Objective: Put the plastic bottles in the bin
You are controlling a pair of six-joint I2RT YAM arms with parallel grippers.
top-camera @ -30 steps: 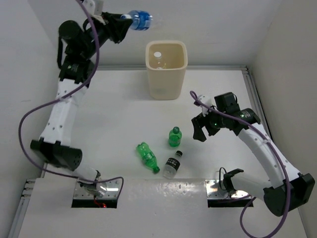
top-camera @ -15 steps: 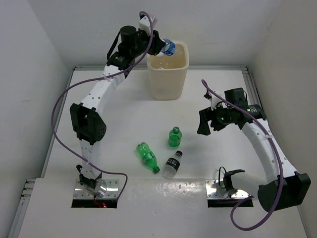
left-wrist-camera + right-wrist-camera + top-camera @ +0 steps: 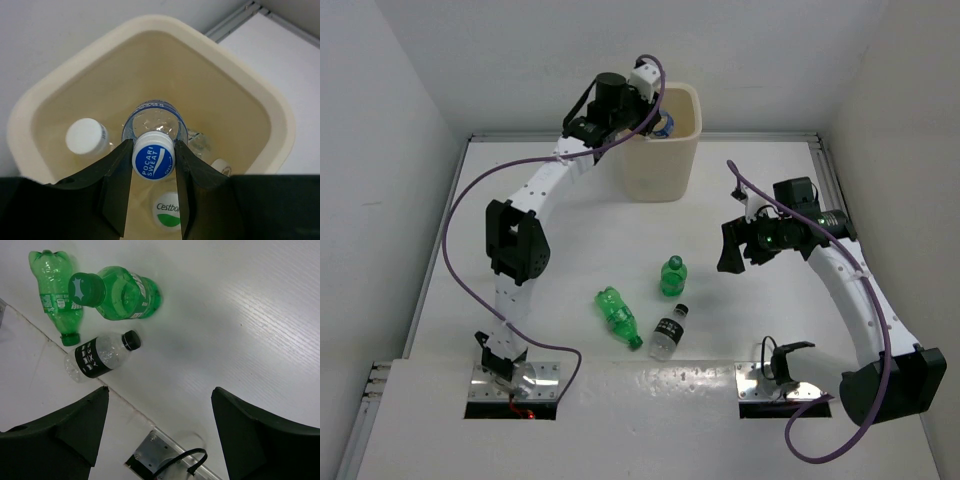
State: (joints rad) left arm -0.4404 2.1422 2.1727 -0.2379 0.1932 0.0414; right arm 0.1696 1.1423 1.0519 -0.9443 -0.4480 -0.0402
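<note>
My left gripper (image 3: 153, 175) is shut on a clear bottle with a blue label and blue cap (image 3: 153, 155) and holds it over the open mouth of the cream bin (image 3: 682, 150), also in the left wrist view (image 3: 280, 115). Bottles with white caps (image 3: 86, 136) lie inside the bin. On the table an upright green bottle (image 3: 672, 276), a lying green bottle (image 3: 617, 315) and a lying clear bottle with a dark label (image 3: 669, 332) remain. My right gripper (image 3: 728, 255) is open and empty, hovering right of them; they show in its view (image 3: 122, 292).
A metal mounting plate with a black cable (image 3: 170, 462) sits at the table's near edge. White walls close in the table on three sides.
My left arm swung the blue-labelled bottle from high at the back left over to the bin's mouth. My right gripper shifted slightly right and has since held still.
</note>
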